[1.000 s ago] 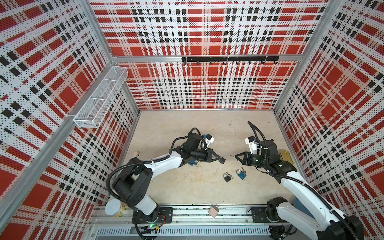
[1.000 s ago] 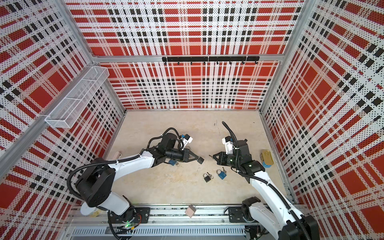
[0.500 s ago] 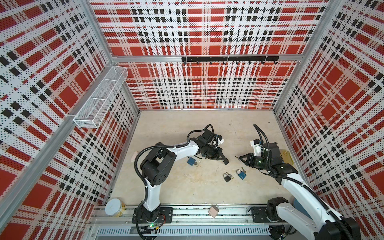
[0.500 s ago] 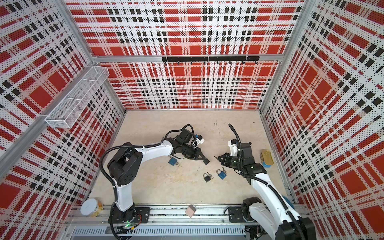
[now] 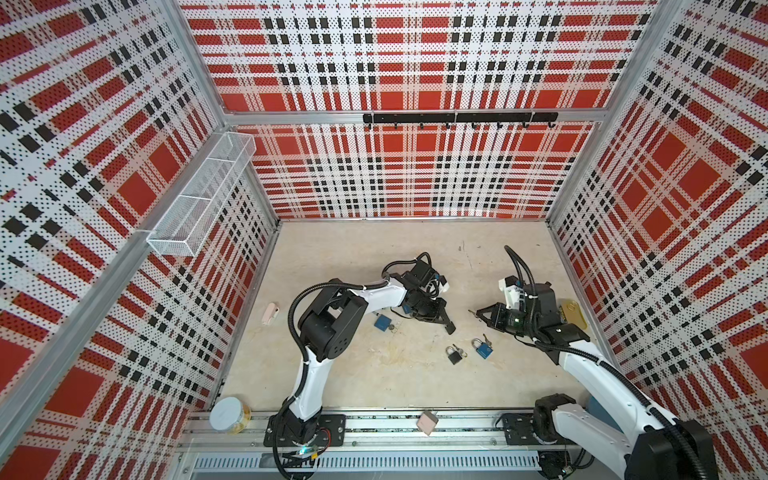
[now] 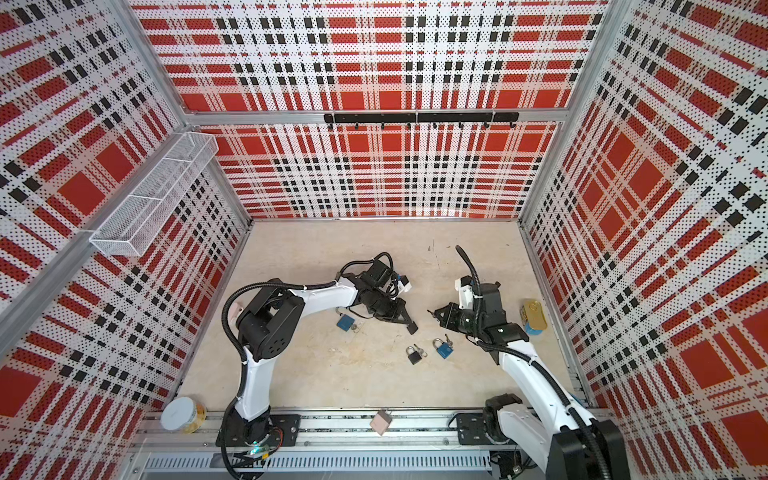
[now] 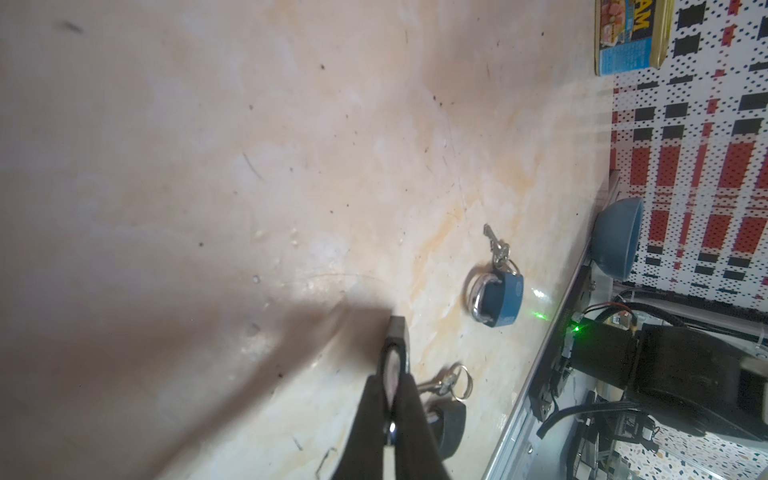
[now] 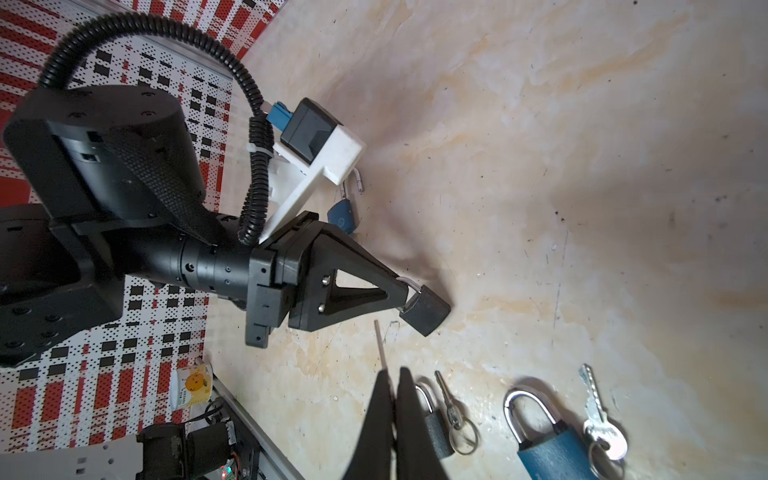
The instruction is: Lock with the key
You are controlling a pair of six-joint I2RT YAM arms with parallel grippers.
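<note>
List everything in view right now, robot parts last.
held padlock: 1, black, mid-table, gripped by shackle
key: 1, silver, gripped, right of that padlock
blue padlocks: 3, blue, on table
black padlock: 1, black, table, beside one blue
can: 1, yellow, right wall
bowl: 1, blue, front right
jar: 1, white lid, front left
block: 1, pink, front rail
pink item: 1, pink, left wall
basket: 1, white, left wall
hook rail: 1, black, back wall
left fingers: 2, black, shut on held padlock
right fingers: 2, black, shut on key
</note>
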